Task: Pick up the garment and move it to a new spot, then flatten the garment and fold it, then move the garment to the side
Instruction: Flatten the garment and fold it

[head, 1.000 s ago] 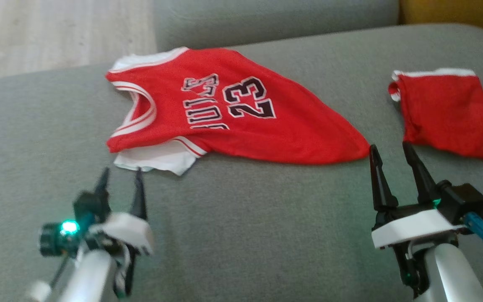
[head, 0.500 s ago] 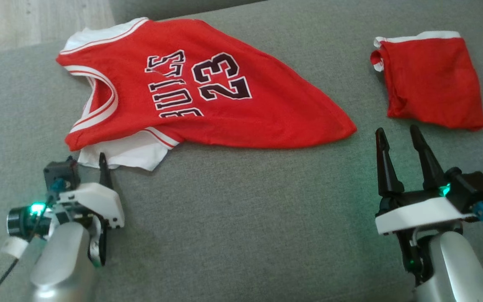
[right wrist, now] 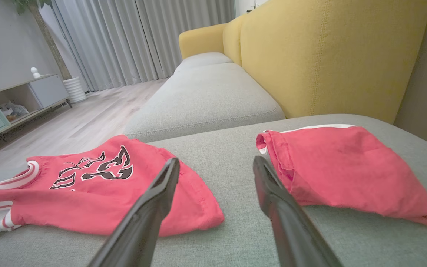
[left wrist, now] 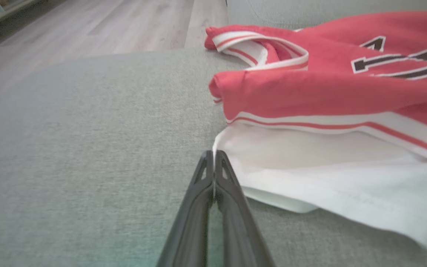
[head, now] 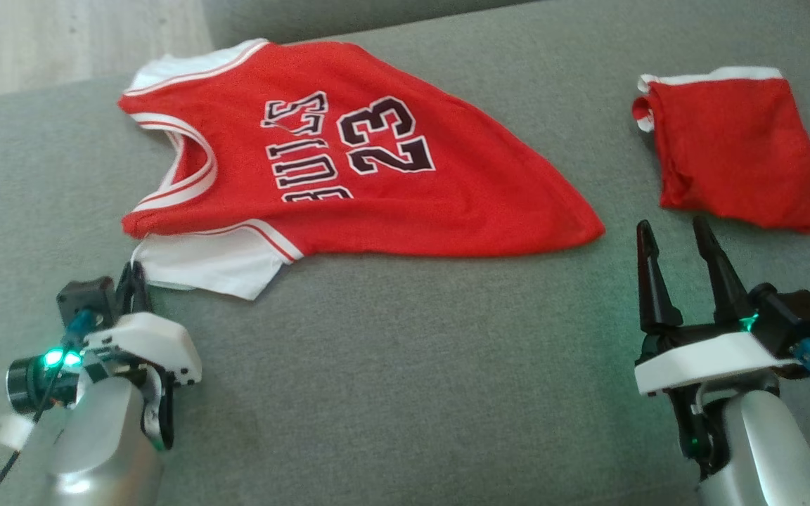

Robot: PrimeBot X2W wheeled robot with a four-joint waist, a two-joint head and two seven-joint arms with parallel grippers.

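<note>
Now, at pick-up, we see the left gripper (head: 132, 274) clenched at the white corner of the garment (head: 447, 204), lower left of frame, right gripper (head: 672, 226) released at lower right; lifting next needs cloth truly pinched, unconfirmed.

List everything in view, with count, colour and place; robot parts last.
basketball jersey: one, red, white trim, black 23, on the seat's left half
white fabric: one piece, white, under the jersey's near edge
shorts: one, red, folded, on the right
sofa seat: one, grey, beneath both
sofa back: one, yellow, behind the shorts
left gripper: one, dark, shut, tips at the white fabric's corner
right gripper: one, dark, open, between jersey and shorts
</note>
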